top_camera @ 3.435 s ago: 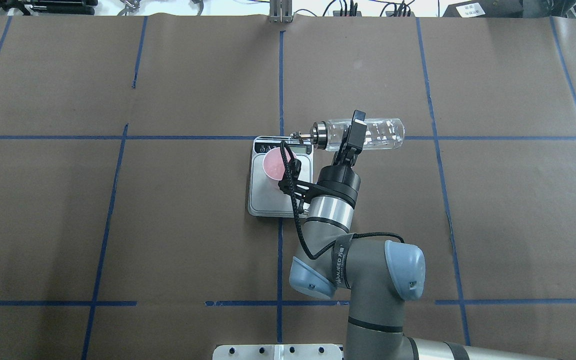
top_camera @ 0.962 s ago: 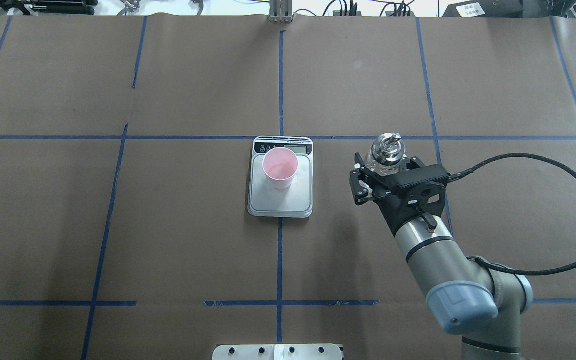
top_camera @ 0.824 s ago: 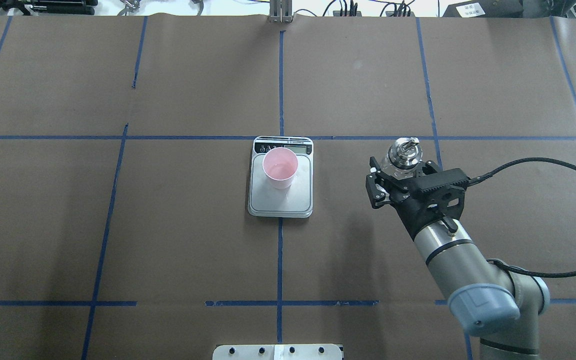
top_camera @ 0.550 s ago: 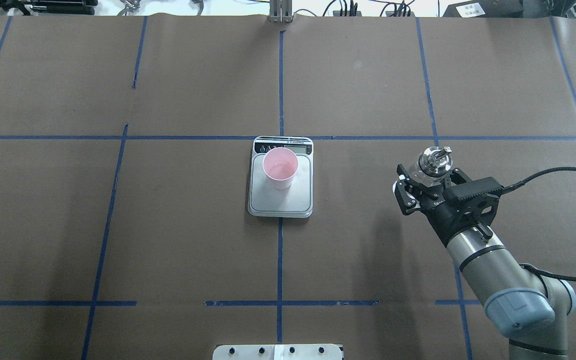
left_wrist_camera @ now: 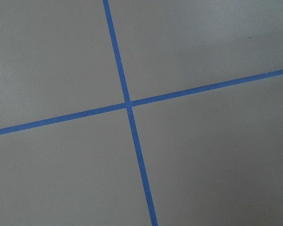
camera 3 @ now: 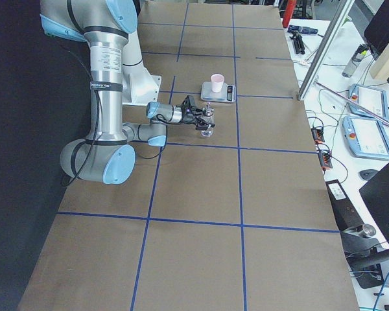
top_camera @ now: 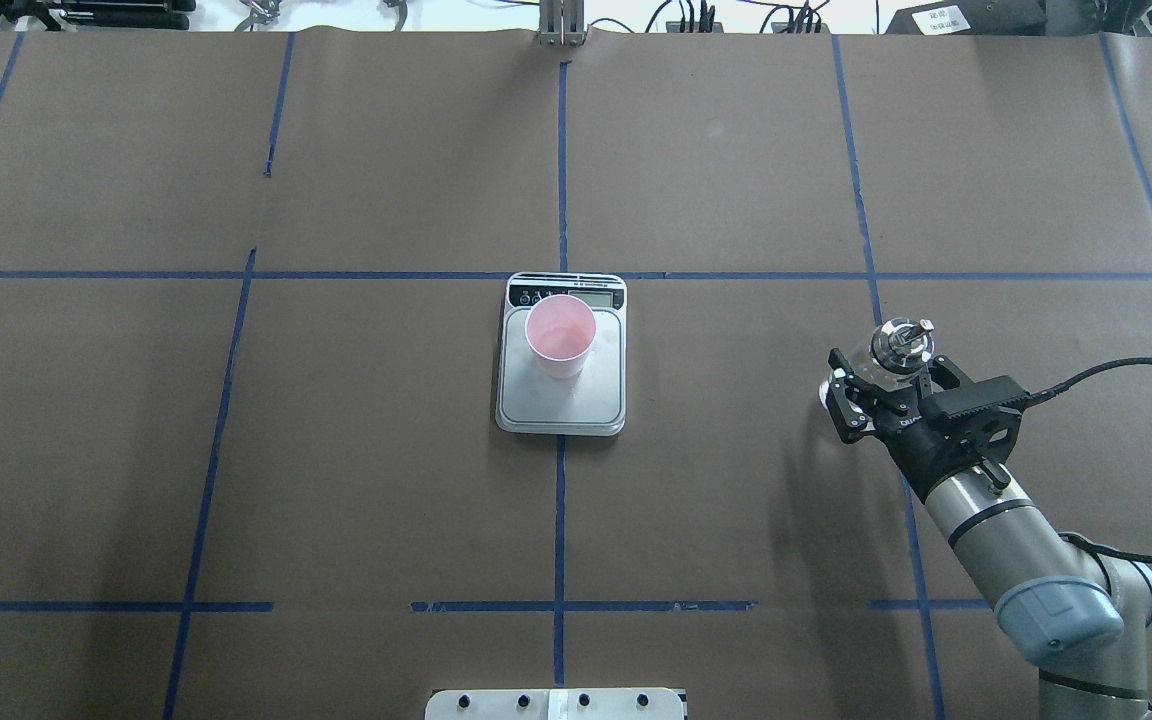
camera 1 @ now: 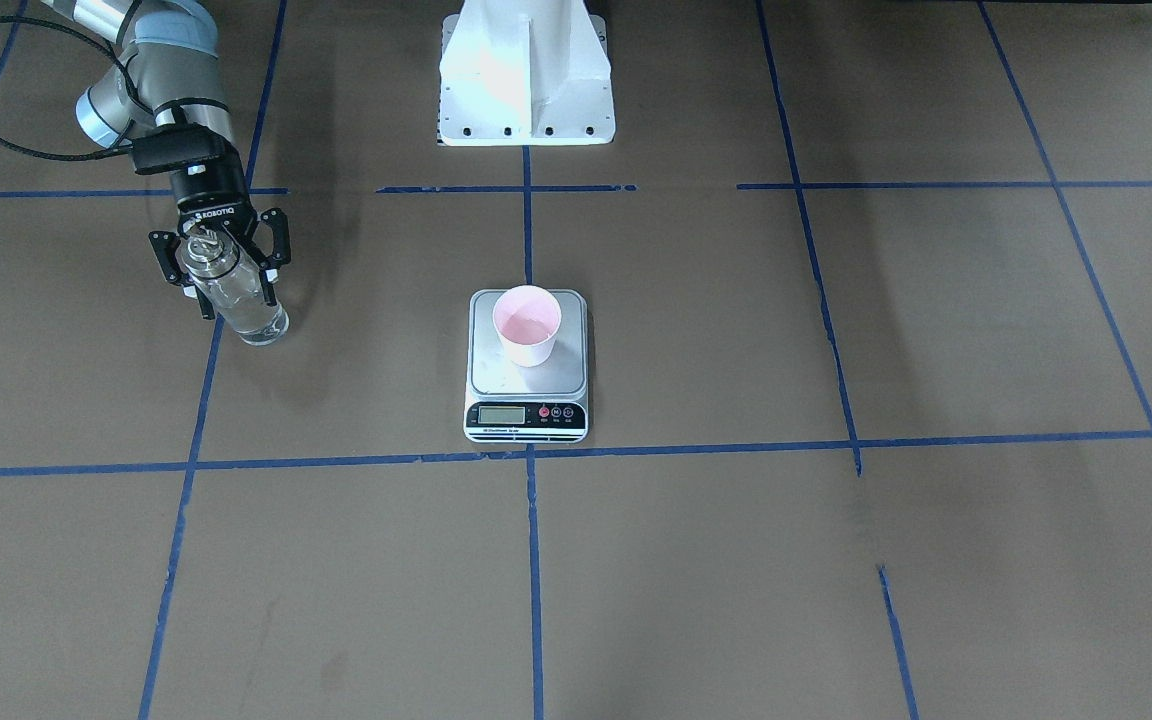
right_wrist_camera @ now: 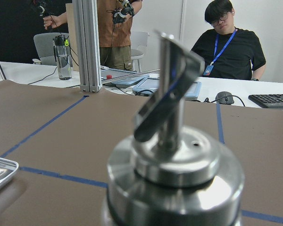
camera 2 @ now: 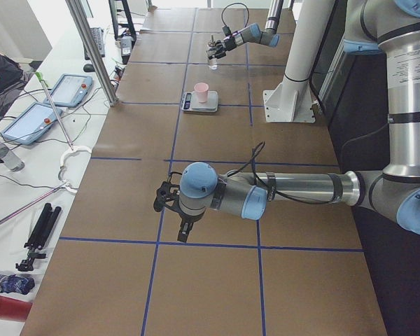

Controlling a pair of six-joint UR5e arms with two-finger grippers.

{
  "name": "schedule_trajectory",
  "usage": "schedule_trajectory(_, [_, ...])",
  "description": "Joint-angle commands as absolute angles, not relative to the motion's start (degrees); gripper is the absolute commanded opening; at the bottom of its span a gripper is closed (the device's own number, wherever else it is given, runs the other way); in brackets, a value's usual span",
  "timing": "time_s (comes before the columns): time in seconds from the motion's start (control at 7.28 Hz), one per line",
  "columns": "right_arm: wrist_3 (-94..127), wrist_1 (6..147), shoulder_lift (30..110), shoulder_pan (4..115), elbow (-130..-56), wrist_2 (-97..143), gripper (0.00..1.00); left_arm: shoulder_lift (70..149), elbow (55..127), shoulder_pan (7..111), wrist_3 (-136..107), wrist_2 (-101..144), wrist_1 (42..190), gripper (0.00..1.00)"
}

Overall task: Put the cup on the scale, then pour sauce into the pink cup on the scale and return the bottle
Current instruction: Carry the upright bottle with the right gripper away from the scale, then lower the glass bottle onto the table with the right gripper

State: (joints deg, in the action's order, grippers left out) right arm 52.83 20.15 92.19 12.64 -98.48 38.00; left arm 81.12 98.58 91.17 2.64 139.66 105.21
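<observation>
1. Right gripper (top_camera: 888,375): jaws grasping the bottle (camera 1: 248,308) just below its cap (top_camera: 902,342). The bottle is upright, well apart from the scale (top_camera: 561,400), on the robot's right. Whether its base touches the tabletop (top_camera: 736,150) cannot be told.
2. Cup (top_camera: 560,335): upright on the scale's platform, toward the display end. Contents hard to make out.
3. Liquid level in the bottle: not legible through the glass.
4. Right wrist view: the cap dominates the lower centre of the frame, the bottle body is cut off, and only a scale corner shows at the left edge.
5. Left gripper (camera 2: 173,213): seen only in the left side view, well above the tabletop, far from the scale; jaw state cannot be told. Its wrist view shows only tape lines (left_wrist_camera: 127,103).
</observation>
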Motion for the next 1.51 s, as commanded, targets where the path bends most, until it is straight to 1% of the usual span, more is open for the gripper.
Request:
schedule_trajectory(0.0, [52.91, 19.78, 92.63, 12.83, -97.74, 37.88, 0.0, 81.12, 98.61, 91.23, 2.64, 139.66, 105.21, 1.0])
schedule_trajectory(0.69, [53.61, 18.9, 92.81, 13.54, -95.46, 37.88, 0.0, 81.12, 98.96, 91.49, 2.64, 139.66, 105.21, 1.0])
schedule_trajectory(0.96, [53.18, 15.66, 92.64, 13.62, -93.71, 37.88, 0.0, 81.12, 98.96, 91.49, 2.64, 139.66, 105.12, 1.0])
schedule_trajectory(1.37, [53.0, 15.56, 92.55, 13.8, -93.43, 37.88, 0.0, 81.12, 98.96, 91.49, 2.64, 139.66, 105.12, 1.0])
